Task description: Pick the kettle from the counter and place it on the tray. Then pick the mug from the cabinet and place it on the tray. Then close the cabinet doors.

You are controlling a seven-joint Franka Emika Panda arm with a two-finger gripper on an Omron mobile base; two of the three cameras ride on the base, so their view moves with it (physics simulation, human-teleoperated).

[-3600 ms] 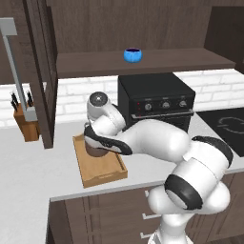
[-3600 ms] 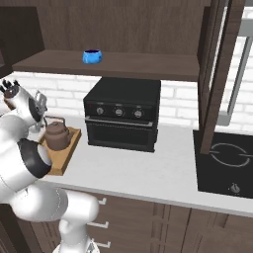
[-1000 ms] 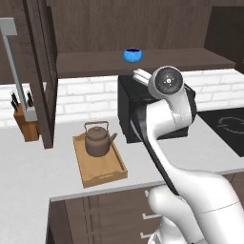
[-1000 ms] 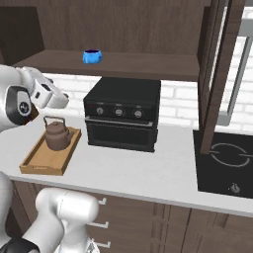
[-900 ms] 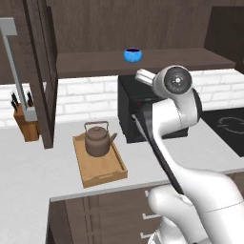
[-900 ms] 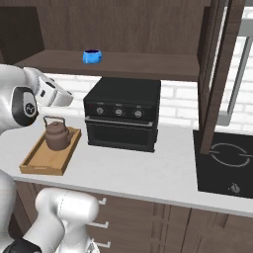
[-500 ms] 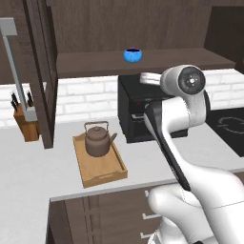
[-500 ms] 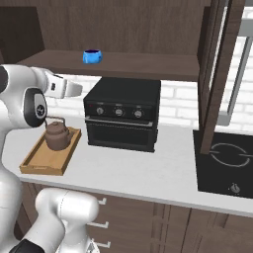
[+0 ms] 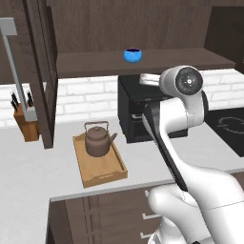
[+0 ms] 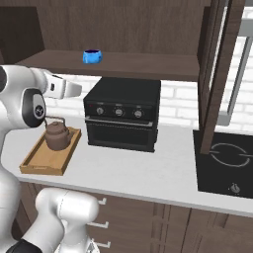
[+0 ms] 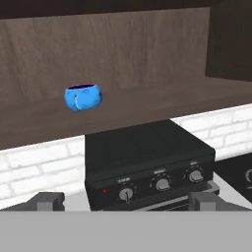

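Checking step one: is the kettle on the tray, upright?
Yes: the kettle stands upright inside the tray, handle arched up, spout level.

dark metallic kettle (image 9: 97, 140) on a pale wood tray (image 9: 101, 170); glossy blue mug (image 11: 82, 96); dark-wood cabinet (image 11: 138, 54).

The counter (image 9: 43, 171) is a long, flat, light-grey surface above dark-brown drawer fronts. The following items rest directly on it: a light-wood tray (image 9: 99, 170) near the front edge, a black countertop oven (image 10: 123, 120) just to the right of the tray, and a wooden knife block (image 9: 26, 125) against the white brick wall at the far left. A black cooktop (image 10: 225, 168) is set into the counter's right end. The cabinet (image 9: 143, 28) shelf above carries the blue mug (image 9: 133, 55).
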